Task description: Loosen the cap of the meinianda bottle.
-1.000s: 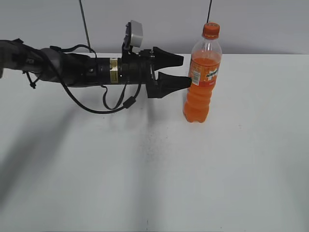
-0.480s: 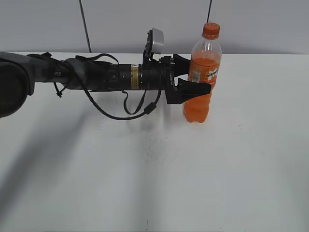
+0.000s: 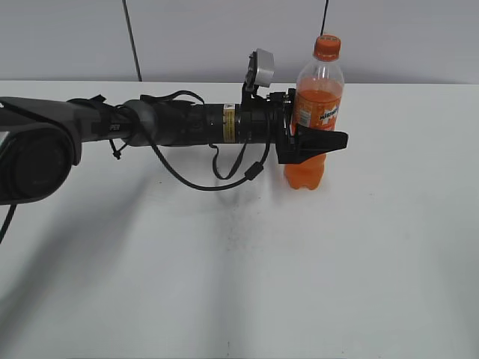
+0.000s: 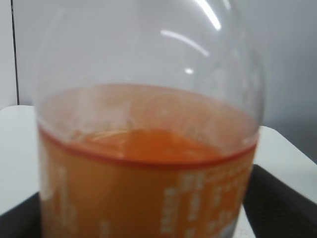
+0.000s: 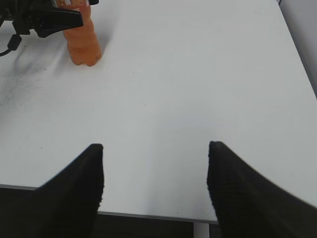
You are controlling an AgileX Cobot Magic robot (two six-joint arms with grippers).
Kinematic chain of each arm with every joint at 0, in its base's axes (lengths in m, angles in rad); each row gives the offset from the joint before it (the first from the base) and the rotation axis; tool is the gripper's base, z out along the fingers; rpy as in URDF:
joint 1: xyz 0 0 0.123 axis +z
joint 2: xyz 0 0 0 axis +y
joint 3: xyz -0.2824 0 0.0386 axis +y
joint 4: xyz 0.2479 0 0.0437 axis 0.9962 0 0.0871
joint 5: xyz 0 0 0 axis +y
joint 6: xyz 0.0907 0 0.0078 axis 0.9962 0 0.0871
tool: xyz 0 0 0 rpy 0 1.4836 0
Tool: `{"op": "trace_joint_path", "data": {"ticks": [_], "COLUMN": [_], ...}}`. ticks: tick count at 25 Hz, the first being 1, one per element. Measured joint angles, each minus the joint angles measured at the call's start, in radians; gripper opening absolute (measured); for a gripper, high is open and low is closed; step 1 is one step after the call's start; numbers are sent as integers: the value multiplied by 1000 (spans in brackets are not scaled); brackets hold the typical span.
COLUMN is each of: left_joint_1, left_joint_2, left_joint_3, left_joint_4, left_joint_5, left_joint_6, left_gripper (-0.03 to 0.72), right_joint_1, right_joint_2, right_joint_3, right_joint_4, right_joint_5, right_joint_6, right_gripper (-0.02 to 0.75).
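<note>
The meinianda bottle point(image 3: 315, 120) stands upright, cap point(image 3: 327, 46) topmost, between the left gripper's point(image 3: 318, 134) wide-spread jaws, not visibly clamped.

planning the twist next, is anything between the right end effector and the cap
Nothing visible: bare table lies between the right end effector and the bottle. The cap stands uncovered; the left end effector straddles the body lower down.

The left arm point(image 3: 150, 123) reaches level from the left toward the right, with a black cable hanging under it. Its left gripper point(image 3: 318, 127) stands wide, with one finger on the near side of the bottle point(image 3: 316, 112) and one on the far side. The right gripper point(image 5: 154, 171) hovers with its fingers point(image 5: 74, 188) spread apart and holds nothing.
</note>
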Motion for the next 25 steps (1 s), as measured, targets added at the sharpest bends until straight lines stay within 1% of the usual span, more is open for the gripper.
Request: {"op": "trace_joint_path", "data": {"ticks": [4,6,8,12,20,23,25], "left_joint_1": [0,4,9,20,20,20,23], "left_joint_2": [5,8,8,8,7,-12,-36], "left_joint_3": [-8,-8,-8,-8,-8,3,34], "left_joint_4": [15,39,61,69,82,119,139], "left_joint_5": [1,1,1,1,0,3,7], "left_joint_6": [-7,-10,-10,-15,-18,-25,-25], "left_gripper": [568,542,507,422,421,421,421], "right_joint_1": [0,0,0,0,0,0,0], "right_joint_2": [0,0,0,0,0,0,0], "right_joint_3": [0,0,0,0,0,0,0], "right_joint_4": [0,0,0,0,0,0,0], "right_joint_5": [0,0,0,0,0,0,0], "right_joint_6": [0,0,0,1,0,0,0], "right_gripper": [494,494,494,494,494,494,494]}}
